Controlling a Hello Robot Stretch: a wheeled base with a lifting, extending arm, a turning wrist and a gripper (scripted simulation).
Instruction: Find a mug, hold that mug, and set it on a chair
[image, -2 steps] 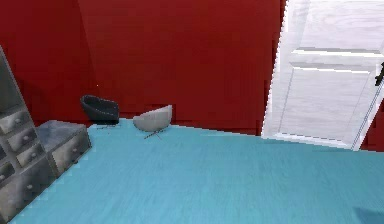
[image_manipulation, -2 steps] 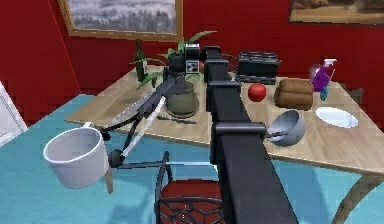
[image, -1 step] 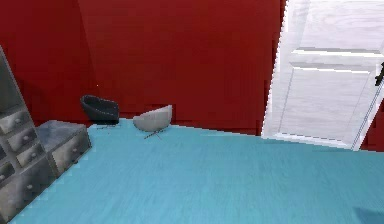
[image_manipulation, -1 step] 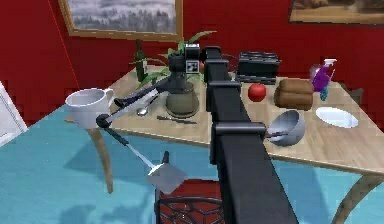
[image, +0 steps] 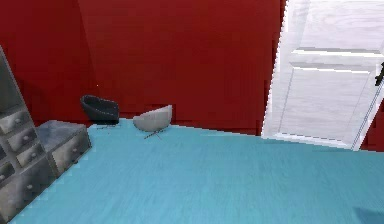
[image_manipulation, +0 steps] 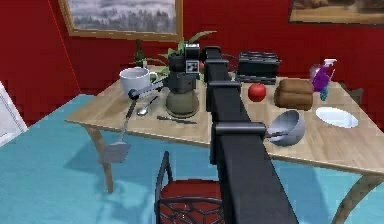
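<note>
Red-walled room's wooden table (image_manipulation: 100, 112) bears a white mug (image_manipulation: 134, 79) near the claw (image_manipulation: 155, 91), whose hold cannot be told.

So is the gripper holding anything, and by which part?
Cannot tell: the gripper is at the white mug, which stands on the wooden table, so a hold can't be made out.

white mug (image_manipulation: 135, 80) upright at table (image_manipulation: 98, 112) left end | red-seated chair (image_manipulation: 190, 198) beside table
</note>
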